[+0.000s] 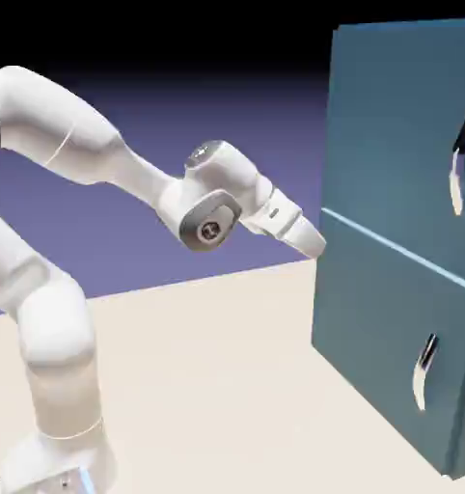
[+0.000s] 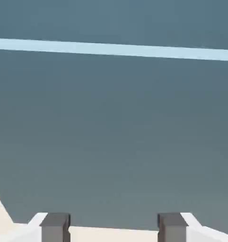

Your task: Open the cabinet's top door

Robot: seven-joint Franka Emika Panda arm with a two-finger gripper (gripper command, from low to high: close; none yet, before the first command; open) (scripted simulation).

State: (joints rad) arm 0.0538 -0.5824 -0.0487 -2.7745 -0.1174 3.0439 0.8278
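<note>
The cabinet [image 1: 391, 241] stands at the right of the table [image 1: 207, 376], teal-blue, with two flat panels one above the other. The top door [image 1: 391, 116] looks shut, flush with the front; its curved silver-and-black handle [image 1: 458, 159] sits near the right edge of the exterior view. A pale blue seam [image 1: 391, 246] divides it from the lower panel [image 1: 381, 338], which has its own silver handle [image 1: 424, 371].

The arm [image 1: 92, 154] reaches from the left toward the cabinet. The gripper [image 1: 314, 241] points at the cabinet's near left edge, about level with the seam, well apart from both handles. Whether it touches the cabinet I cannot tell.

In the hand view, teal panel fills nearly everything, with the pale seam [image 2: 114, 49] running across near the top and a strip of table [image 2: 111, 234] at the bottom. The two grey fingertips [image 2: 55, 226] stand wide apart with nothing between them.

I can read no writing, label or brand anywhere.
</note>
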